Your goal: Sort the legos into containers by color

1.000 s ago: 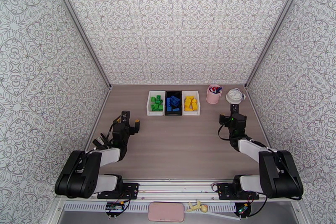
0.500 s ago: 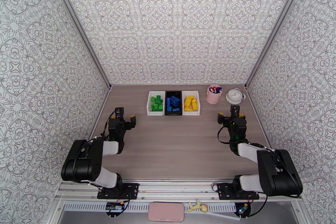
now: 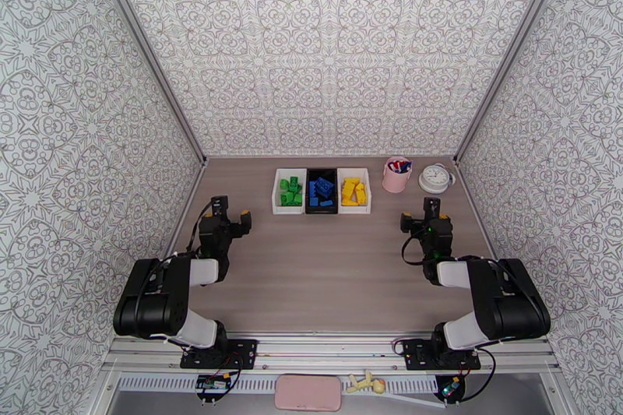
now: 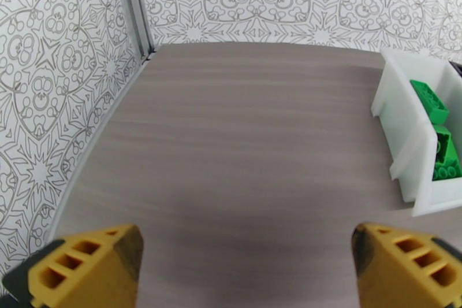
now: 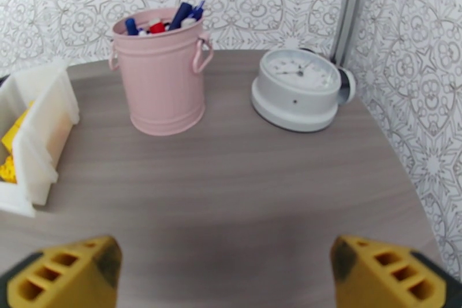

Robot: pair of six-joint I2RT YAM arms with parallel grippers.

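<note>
Right gripper slightly farther left.

Three bins stand side by side holding legos; cup, then clock, to their right.

The walls were white with a grey tracery of stars and loops. The table was grey-brown with a streaky wood grain. The left bin was white, with green legos. The black bin had blue legos. The right bin, white, had yellow legos. The cup was pink, its pens blue, red and perhaps white. The clock was white. The left fingers and right fingers were yellow, black on their inner faces.
</note>
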